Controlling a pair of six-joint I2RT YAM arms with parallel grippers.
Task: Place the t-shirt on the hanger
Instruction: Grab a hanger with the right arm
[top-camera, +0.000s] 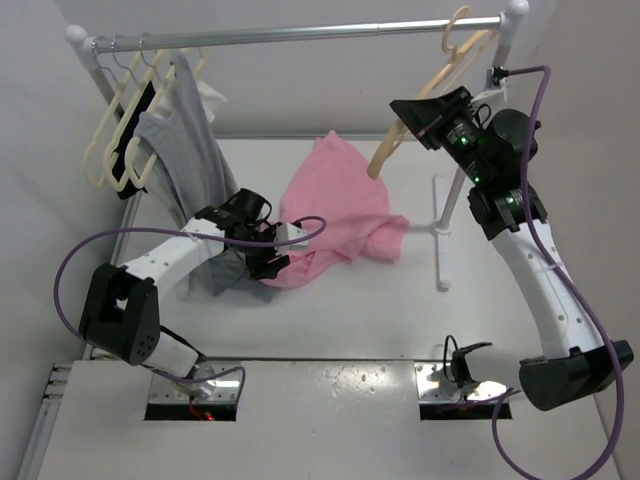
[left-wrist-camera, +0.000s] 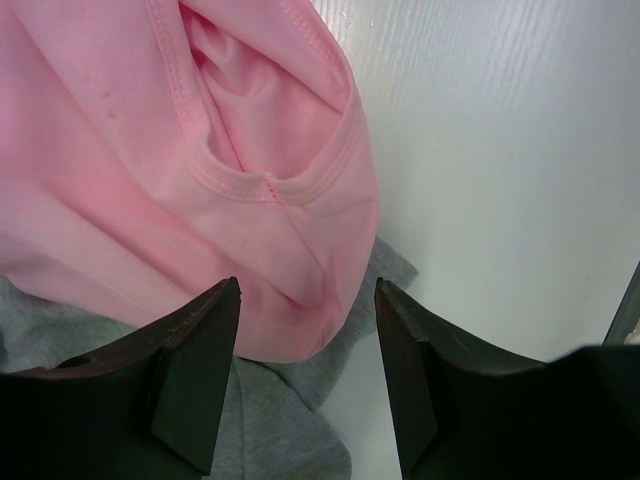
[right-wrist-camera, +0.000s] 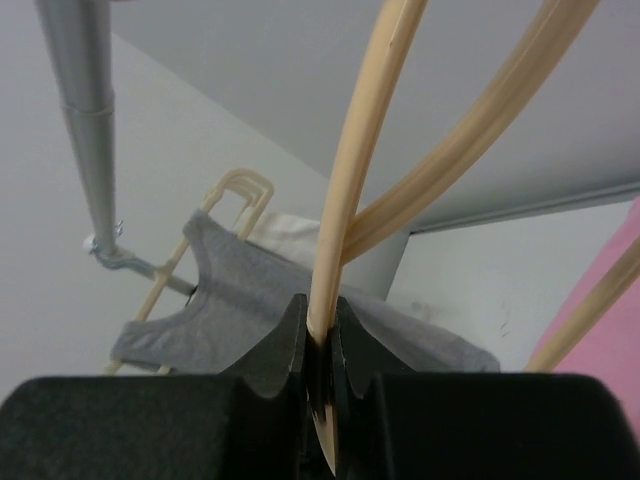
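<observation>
Pink cotton lay heaped in the middle of the bench (top-camera: 330, 320). This was the t-shirt (top-camera: 335, 205), crumpled, its near-left edge lying over the tail of a gray garment (top-camera: 190, 150) that hung from the rail (top-camera: 300, 35) at the far left.

Our left claw (left-wrist-camera: 305, 350) was released, its jaws spread either side of a folded edge of the t-shirt, just below a stitched opening. We judged that it sat there so a squeeze would gather pink cloth alone. Gray cloth showed directly beneath, and catching it looked like the risk. Whether the fingers touched the fabric, we could not tell.

Our right claw (right-wrist-camera: 320, 335) was clenched on one thin arm of the hanger (top-camera: 383, 155). The hanger had its hook at the rail's right end and tilted, with its lower tip pointing down toward the t-shirt. We took that grip as a way to steady the hanger, or to bring it off the rail, since a loose one would swing away from the cloth.

T-shirt and hanger were apart, and nothing had been threaded yet.
</observation>
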